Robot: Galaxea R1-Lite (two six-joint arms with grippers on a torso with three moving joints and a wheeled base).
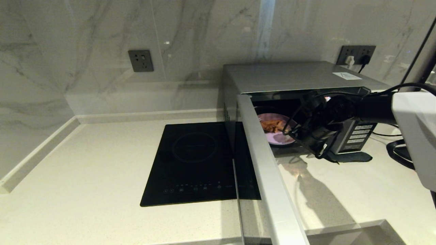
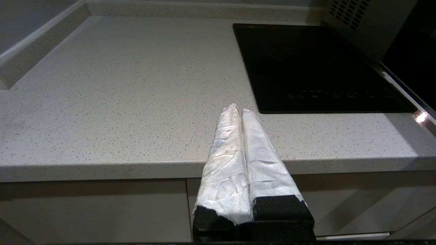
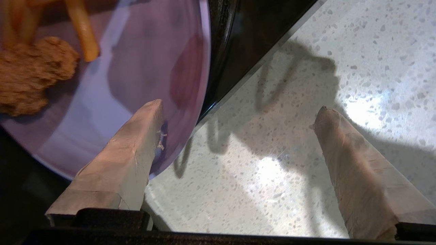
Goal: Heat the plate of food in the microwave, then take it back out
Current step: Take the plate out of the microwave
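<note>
Swung wide toward the camera, the microwave door (image 1: 269, 177) is standing open over the speckled countertop (image 1: 85, 177). Behind it, the silver-grey microwave (image 1: 293, 76) is sitting beside the black induction hob (image 1: 197, 163). Inside the cavity, the lilac plate of food (image 1: 277, 131) is resting with fried chicken (image 3: 30, 75) and fries (image 3: 81, 30) on it. Right gripper (image 3: 238, 112) is hovering at the cavity mouth, jaws spread wide and grasping nothing; one taped finger (image 3: 136, 143) is lying over the plate's rim, the other over bare counter outside. Left gripper (image 2: 238, 112) is waiting parked at the counter's front edge, fingers pressed together, empty.
</note>
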